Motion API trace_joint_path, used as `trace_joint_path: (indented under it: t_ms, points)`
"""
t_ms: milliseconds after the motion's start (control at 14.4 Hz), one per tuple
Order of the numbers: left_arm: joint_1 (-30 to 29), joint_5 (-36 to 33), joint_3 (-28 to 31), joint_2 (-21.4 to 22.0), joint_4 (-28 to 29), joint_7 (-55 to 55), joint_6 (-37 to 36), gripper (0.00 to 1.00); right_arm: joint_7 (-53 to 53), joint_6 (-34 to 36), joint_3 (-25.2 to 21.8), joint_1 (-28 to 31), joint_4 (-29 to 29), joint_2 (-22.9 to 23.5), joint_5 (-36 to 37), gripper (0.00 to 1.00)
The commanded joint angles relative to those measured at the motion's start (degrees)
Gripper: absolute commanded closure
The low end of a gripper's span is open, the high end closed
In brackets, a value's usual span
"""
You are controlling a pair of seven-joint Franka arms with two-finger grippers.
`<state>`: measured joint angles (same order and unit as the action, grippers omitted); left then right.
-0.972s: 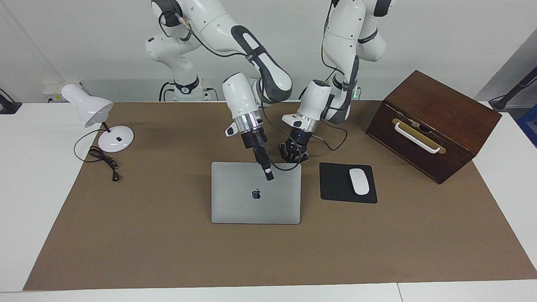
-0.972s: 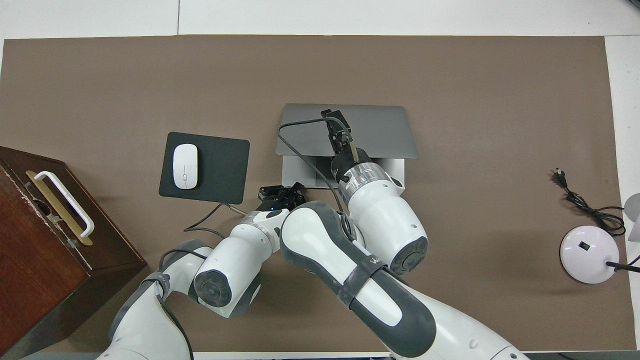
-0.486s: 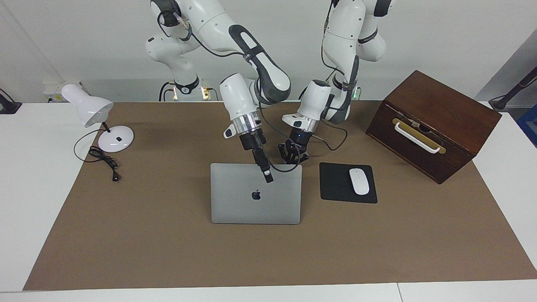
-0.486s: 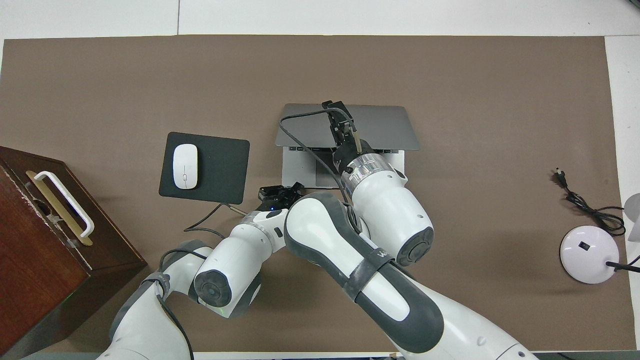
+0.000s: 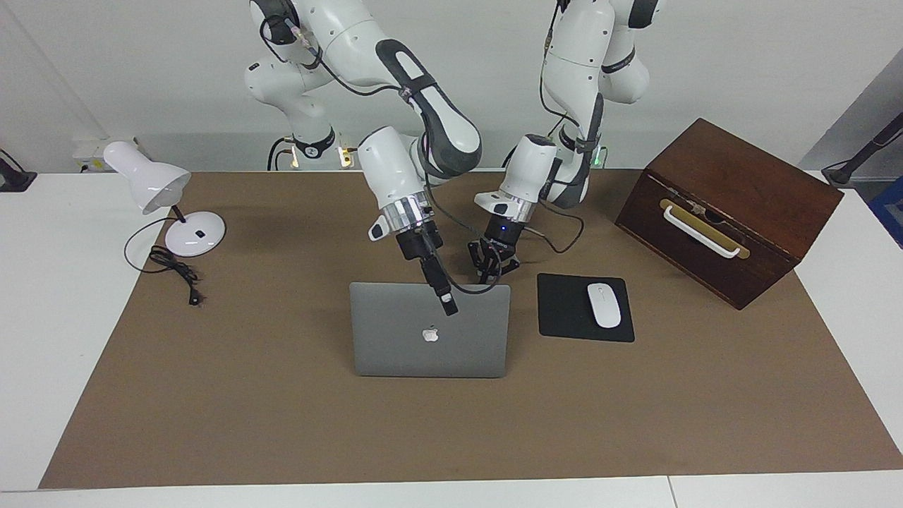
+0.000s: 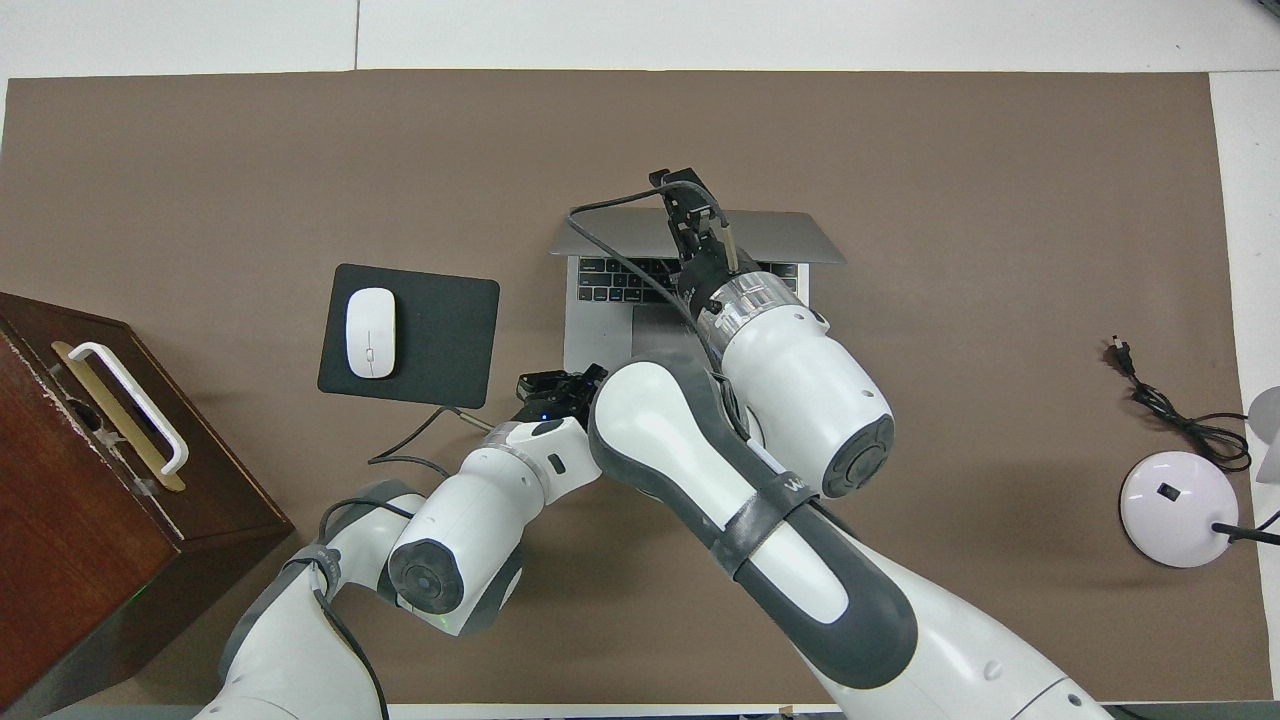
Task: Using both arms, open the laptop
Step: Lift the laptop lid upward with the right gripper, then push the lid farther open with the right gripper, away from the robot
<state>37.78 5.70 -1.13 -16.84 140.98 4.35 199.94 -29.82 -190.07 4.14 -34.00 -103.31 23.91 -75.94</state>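
Note:
The silver-grey laptop point(image 5: 395, 339) stands partly open in the middle of the brown mat, its lid point(image 6: 780, 235) raised steeply. The overhead view shows its black keys point(image 6: 620, 280). My right gripper point(image 5: 446, 303) point(image 6: 690, 205) is at the middle of the lid's top edge. One finger lies on the lid's outer face beside the logo, and the gripper is open. My left gripper point(image 5: 492, 267) point(image 6: 558, 385) is shut and low at the base's corner nearest the robots, toward the left arm's end. Whether it touches the base I cannot tell.
A black mouse pad point(image 5: 564, 310) with a white mouse point(image 5: 604, 305) lies beside the laptop toward the left arm's end. A dark wooden box point(image 5: 734, 204) stands past it. A white desk lamp point(image 5: 152, 183) and its cable point(image 5: 173, 271) sit at the right arm's end.
The right gripper has swung the lid up from partly raised to steeply raised, uncovering the keys. The left gripper has stayed at the base's corner.

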Motion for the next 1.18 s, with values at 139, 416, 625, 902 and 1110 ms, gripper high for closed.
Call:
trace_joint_path:
  t_ms: [139,416,625,902,1110]
  points:
    - [0.19,1.33,0.51,-3.29,-2.20,-0.31,0.98,1.00,1.78,2.77,-1.15,1.22,3.11,1.14,1.94,0.01]
    - [0.10,1.33,0.51,-3.38,-2.29,-0.31,0.98,1.00,1.78,4.88,-2.56,1.22,5.04,2.01,2.55,0.01]
    - [0.10,1.24,0.51,-3.38,-2.29,-0.31,0.98,1.00,1.78,5.15,-3.08,1.31,7.15,3.68,3.43,0.01]
    - [0.10,1.33,0.51,-3.38,-2.29,-0.31,0.98,1.00,1.52,7.34,-4.32,1.48,8.65,4.56,4.22,0.02]
    - [0.10,1.33,0.51,-3.38,-2.29,-0.31,0.98,1.00,1.34,8.92,-5.28,1.57,9.97,5.53,4.84,0.03]
